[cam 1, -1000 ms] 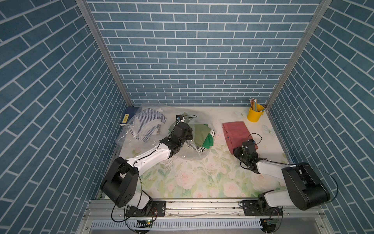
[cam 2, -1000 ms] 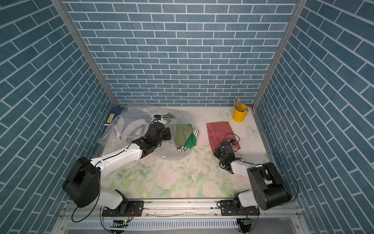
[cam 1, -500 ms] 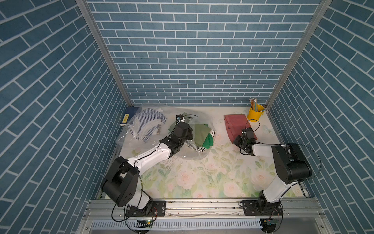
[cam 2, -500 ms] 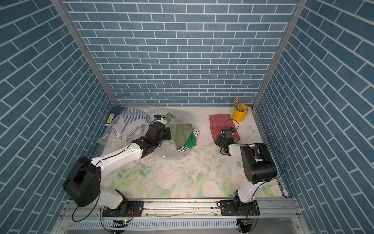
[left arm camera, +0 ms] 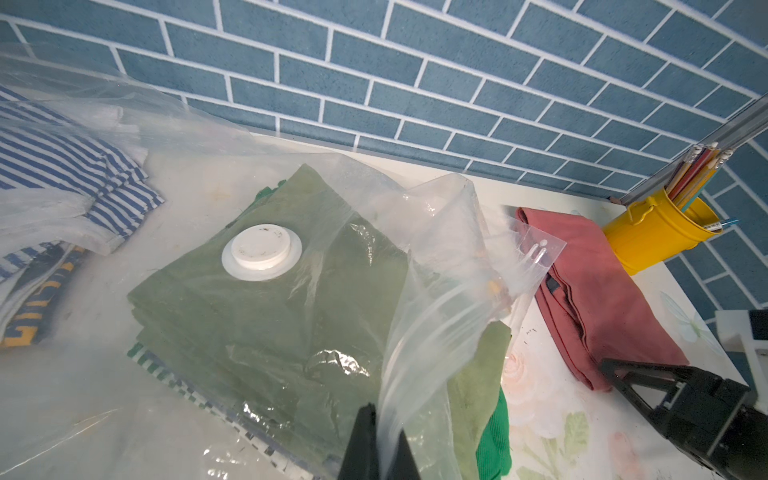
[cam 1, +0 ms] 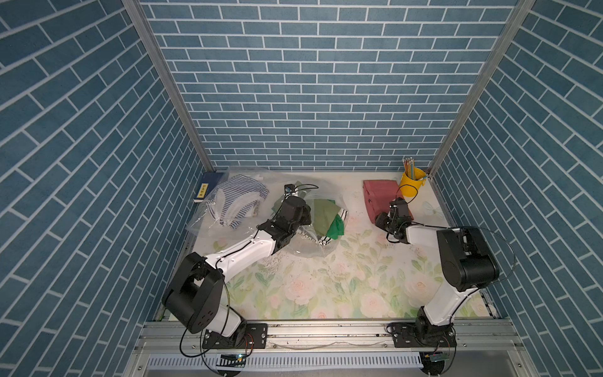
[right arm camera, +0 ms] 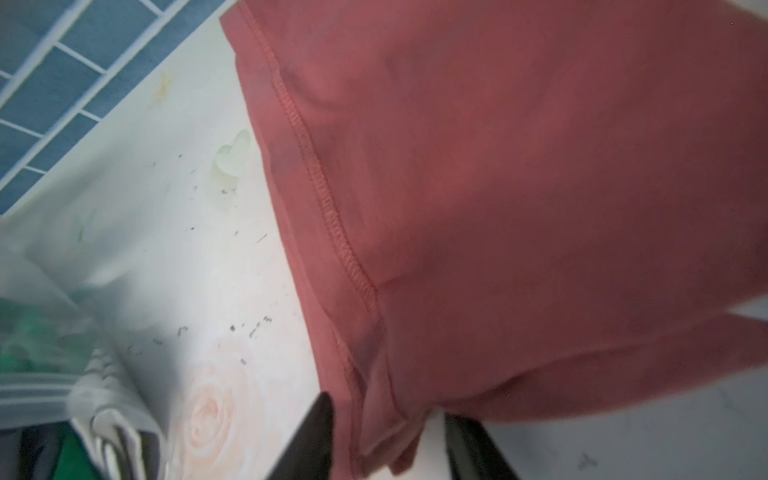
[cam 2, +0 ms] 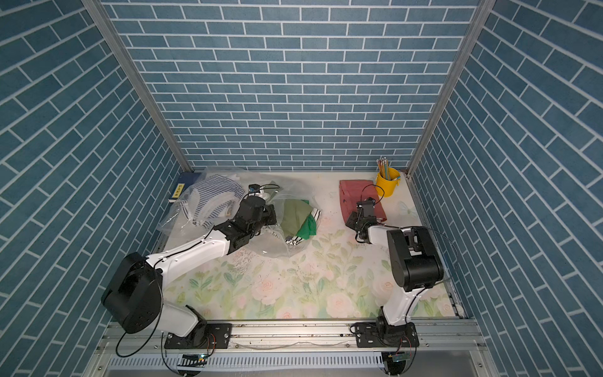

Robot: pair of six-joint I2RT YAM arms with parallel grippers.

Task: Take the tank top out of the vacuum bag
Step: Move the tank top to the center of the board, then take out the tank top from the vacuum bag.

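**A:** What takes up the most room?

**B:** The flowered desk (cam 1: 326, 277), boxed in by blue brick panels. Toward the back, left of the middle, lies the vacuum bag (left arm camera: 432, 224). It is clear and crumpled, with its open end facing the right side.

**A:** Is anything in it?

**B:** A folded green garment (left arm camera: 270, 316) with a striped piece under it. A brighter green bit pokes out at the open end. Further left, a second clear bag (cam 1: 205, 222) holds a blue-and-white striped shirt (cam 1: 235, 202).

**A:** And the tank top?

**B:** The red tank top (cam 1: 378, 199) is outside the vacuum bag. It lies folded flat on the desk at the back right, apart from the bag and just beside a yellow bucket (cam 1: 412, 184) of pencils (cam 1: 408, 164).

**A:** Anything smaller?

**B:** A blue book (cam 1: 208, 186) sits in the back left corner. The bag's round white valve (left arm camera: 261, 252) rests over the green garment.

**A:** How do the fingers stand?

**B:** The left gripper (left arm camera: 384, 424) has its fingers pressed together on a fold of the vacuum bag's plastic near the open end. The right gripper (right arm camera: 388, 411) sits low at the near edge of the tank top with its fingers spread. The hemmed corner of the cloth lies between them, and I cannot tell whether they touch it.
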